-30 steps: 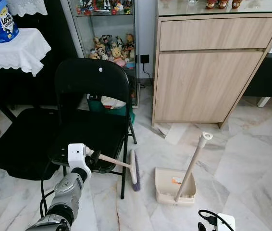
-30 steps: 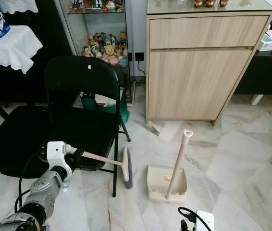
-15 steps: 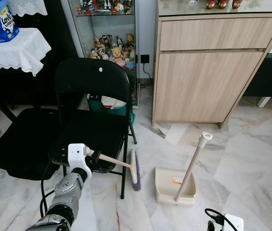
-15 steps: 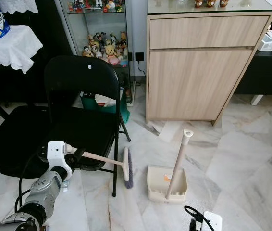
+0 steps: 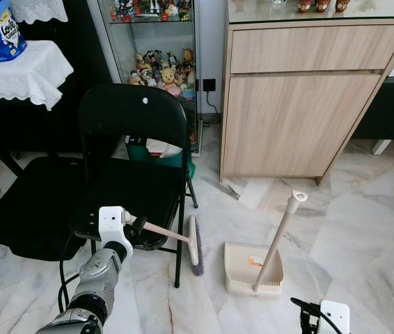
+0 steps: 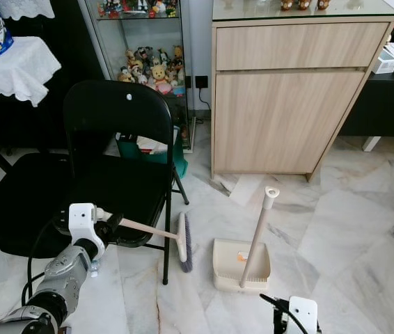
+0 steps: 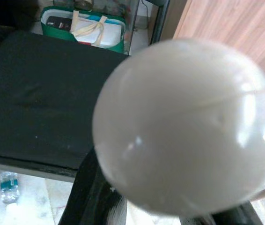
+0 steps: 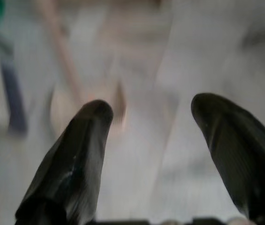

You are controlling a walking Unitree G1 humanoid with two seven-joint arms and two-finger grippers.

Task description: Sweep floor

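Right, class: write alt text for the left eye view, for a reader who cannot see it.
The robot's left hand holds a small broom by its handle, brush head on the marble floor beside a black folding chair. A cream dustpan with an upright handle stands to the right, before a wooden cabinet.

Our left arm [image 5: 94,285] is stretched forward and low, its left gripper [image 5: 136,226] clamped around a thin handle. Our right arm is tucked way down, just the wrist [image 5: 331,316] poking up, and the right gripper [image 8: 149,154] has its fingers spread wide apart.
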